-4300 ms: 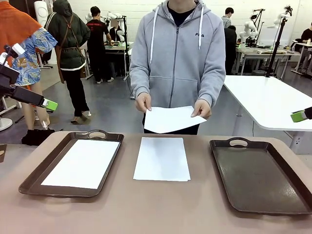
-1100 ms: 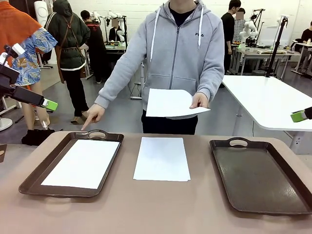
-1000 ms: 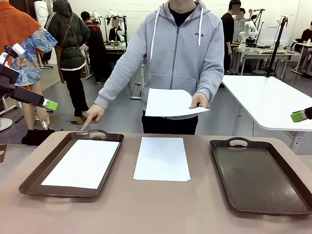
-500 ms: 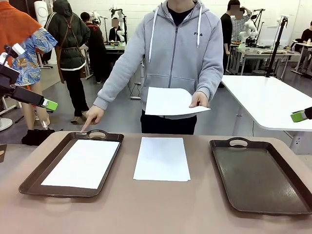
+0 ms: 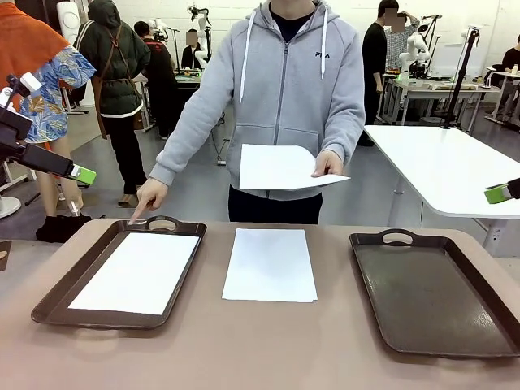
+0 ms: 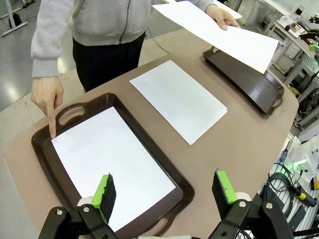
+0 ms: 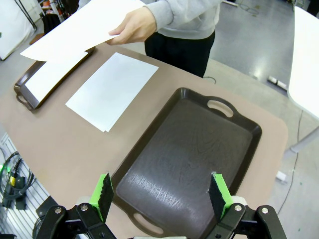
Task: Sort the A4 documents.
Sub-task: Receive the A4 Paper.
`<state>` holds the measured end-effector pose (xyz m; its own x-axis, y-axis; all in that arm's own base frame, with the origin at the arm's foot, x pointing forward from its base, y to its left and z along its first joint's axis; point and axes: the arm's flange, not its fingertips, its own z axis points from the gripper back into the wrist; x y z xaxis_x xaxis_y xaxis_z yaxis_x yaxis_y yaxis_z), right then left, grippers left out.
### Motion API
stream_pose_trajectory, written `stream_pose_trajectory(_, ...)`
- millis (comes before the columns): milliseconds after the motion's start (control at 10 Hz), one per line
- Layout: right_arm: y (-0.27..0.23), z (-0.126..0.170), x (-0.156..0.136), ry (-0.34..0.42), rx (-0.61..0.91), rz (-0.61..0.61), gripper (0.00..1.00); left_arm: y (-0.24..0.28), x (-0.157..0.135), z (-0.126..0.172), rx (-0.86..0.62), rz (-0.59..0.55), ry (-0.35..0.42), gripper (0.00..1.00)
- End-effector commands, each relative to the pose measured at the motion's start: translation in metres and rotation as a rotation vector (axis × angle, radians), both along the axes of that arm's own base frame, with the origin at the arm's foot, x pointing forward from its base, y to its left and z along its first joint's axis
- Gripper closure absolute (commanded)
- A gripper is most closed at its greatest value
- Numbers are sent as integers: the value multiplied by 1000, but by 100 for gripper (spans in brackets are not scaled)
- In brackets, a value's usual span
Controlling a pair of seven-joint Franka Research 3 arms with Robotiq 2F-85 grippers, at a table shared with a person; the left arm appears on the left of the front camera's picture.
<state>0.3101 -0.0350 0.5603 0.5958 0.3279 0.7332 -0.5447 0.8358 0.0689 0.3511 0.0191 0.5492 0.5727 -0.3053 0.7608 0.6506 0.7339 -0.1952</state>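
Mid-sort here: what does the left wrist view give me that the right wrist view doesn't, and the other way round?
Left wrist view: the person's pointing hand, fingertip down at the far corner of the left tray, with the open left gripper above that tray's near end.
Right wrist view: the whole bare floor of the right tray, under the open right gripper.
Both: the tray sheet lying in the left tray, the loose sheets on the table between the trays, and the held sheet in the person's other hand.
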Motion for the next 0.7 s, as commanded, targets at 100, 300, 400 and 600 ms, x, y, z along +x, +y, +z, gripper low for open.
stream_pose_trajectory(100, 1, -2, 1, 2, 10, 10, 0, 0, 1, -1, -5, -8, 0, 0)
stream_pose_trajectory(300, 1, -2, 1, 2, 10, 10, 0, 0, 1, -1, -5, -8, 0, 0)
stream_pose_trajectory(400, 1, -2, 1, 2, 10, 10, 0, 0, 1, -1, -5, -8, 0, 0)
stream_pose_trajectory(600, 1, -2, 1, 2, 10, 10, 0, -1, -3, 13, -36, -2, -23, 0)
